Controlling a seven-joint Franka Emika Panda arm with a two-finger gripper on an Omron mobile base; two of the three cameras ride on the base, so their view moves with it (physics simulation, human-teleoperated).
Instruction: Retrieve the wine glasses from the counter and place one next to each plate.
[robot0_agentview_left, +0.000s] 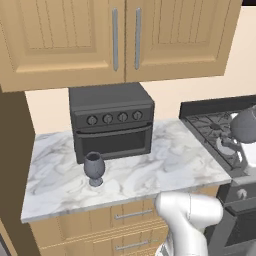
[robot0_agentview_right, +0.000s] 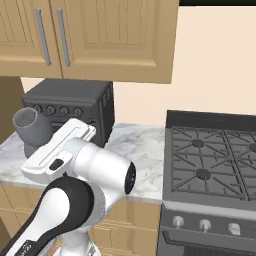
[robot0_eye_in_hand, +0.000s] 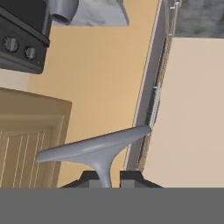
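Grey glass held by its stem

Grey wine glass (robot0_eye_in_hand: 94, 148) is held on its thin stem by the closed gripper (robot0_eye_in_hand: 105, 180), lifted off the counter (robot0_agentview_left: 165, 165). It may slip or swing if the arm turns fast. One glass is held; a second glass (robot0_agentview_left: 93, 167) stands before the toaster oven (robot0_agentview_left: 111, 120).

My end effector (robot0_eye_in_hand: 105, 179) is closed on a stem; my arm (robot0_agentview_right: 75, 175) folds upward at near left.
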